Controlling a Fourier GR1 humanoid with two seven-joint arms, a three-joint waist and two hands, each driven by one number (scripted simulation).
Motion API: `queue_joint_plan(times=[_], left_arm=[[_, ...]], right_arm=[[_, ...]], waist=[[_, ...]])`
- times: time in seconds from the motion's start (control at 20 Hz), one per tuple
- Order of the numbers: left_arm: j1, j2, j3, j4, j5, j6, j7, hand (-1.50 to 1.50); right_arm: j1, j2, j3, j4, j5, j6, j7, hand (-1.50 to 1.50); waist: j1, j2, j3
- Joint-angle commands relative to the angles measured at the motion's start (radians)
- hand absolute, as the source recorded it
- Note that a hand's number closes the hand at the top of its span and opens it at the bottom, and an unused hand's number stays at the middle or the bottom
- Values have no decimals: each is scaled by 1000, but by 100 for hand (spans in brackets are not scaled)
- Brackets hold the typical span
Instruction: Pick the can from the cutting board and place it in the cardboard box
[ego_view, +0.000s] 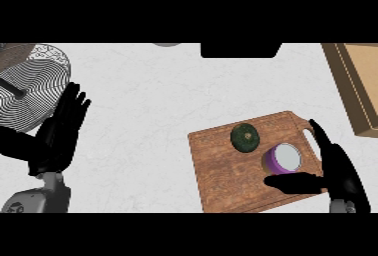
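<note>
One purple can (284, 159) with a silvery top stands near the cutting board's (229, 185) right edge; the open right hand (336, 170) flanks it, left hand (63, 127) resting open.

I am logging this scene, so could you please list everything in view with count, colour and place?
can: one, purple with a silver top, right side of the cutting board
avocado: one, dark green, on the board, left of the can
cutting board: one, brown wood, lower right
cardboard box: one, tan, right edge
wire rack: one, black-and-white, upper left
left hand: one, black, open, resting at left
right hand: one, black, open around the can
</note>
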Motion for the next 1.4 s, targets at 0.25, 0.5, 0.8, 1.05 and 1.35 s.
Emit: queue_joint_plan(times=[0.25,0.5,0.8,1.05,1.35], left_arm=[[8,-40,-17,41,-45,8,-41,0],[34,-18,12,1,-29,-23,-45,0],[75,-67,-44,-65,-67,14,-5,0],[22,2,40,-33,-12,-35,20,0],[19,0,50,-38,10,-53,35,0]], right_arm=[[23,40,-29,84,11,0,-93,-150],[43,38,-53,107,11,12,-142,-150],[-53,88,-28,194,87,-9,-125,-150],[15,76,60,175,181,-25,-203,150],[30,54,54,65,231,22,-149,150]], waist=[[-2,0,0],[-1,0,0],[2,0,0],[2,0,0],[-1,-1,0]])
